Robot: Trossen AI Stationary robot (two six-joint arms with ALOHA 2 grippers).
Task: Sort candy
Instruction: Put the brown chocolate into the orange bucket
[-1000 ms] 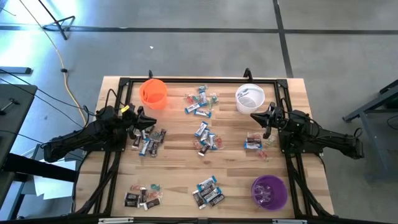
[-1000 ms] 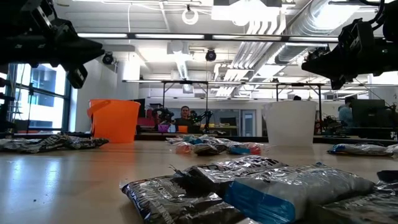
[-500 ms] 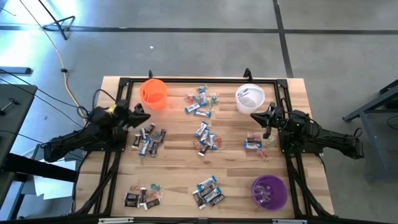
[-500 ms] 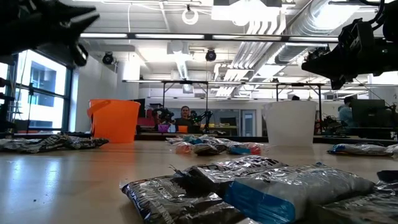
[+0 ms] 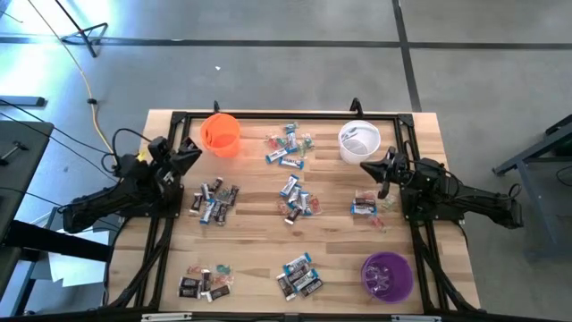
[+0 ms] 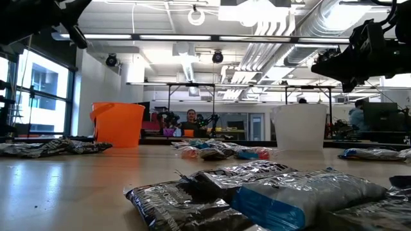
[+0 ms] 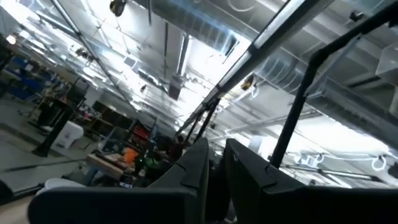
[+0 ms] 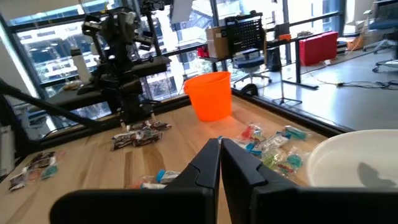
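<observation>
Wooden table (image 5: 259,259), candy (image 5: 213,200) scattered.

Candy (image 5: 293,197): small wrapped pieces, blue-white and dark, lying in scattered clusters.

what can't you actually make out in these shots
- Whether the left hand carries a candy: too small in the high view, cut off at the edge in the low view, and the left wrist view, tilted to the ceiling, shows only a narrow gap between its fingers.
- Candy wrapper print: blurred in the low view.
</observation>
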